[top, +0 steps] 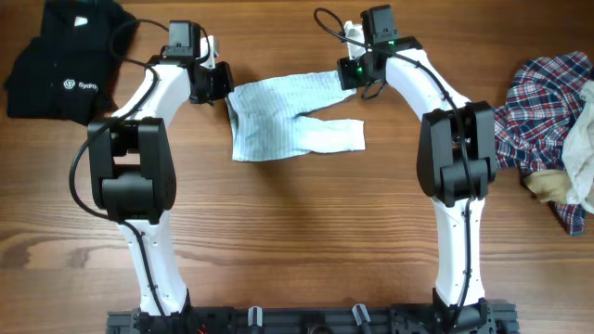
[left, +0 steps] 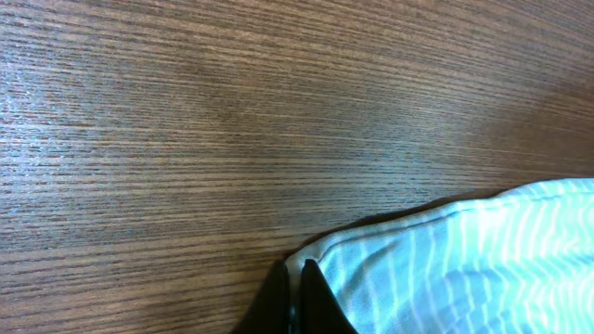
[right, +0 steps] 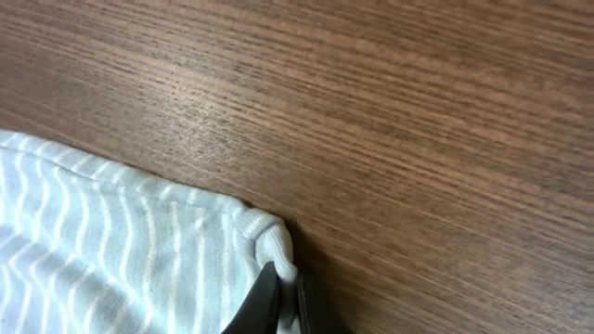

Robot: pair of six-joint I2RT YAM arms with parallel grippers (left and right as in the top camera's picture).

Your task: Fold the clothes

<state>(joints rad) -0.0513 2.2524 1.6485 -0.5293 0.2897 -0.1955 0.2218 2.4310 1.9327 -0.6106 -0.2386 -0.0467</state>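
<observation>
A small pale-blue striped garment (top: 283, 121) lies flat on the wooden table between the two arms, one leg or sleeve reaching right. My left gripper (top: 223, 85) is shut on its far left corner; the left wrist view shows the black fingertips (left: 320, 306) pinching the white hem of the striped cloth (left: 464, 260). At the far right corner my right gripper (top: 348, 74) is shut, and in the right wrist view the rolled white edge of the cloth (right: 121, 241) is caught between its fingertips (right: 264, 301).
Black logo garments (top: 70, 60) lie piled at the table's far left corner. A red-blue-white plaid shirt (top: 543, 111) with a beige piece (top: 557, 186) and a pale cloth (top: 583, 148) sits at the right edge. Bare wood spreads in front of the striped garment.
</observation>
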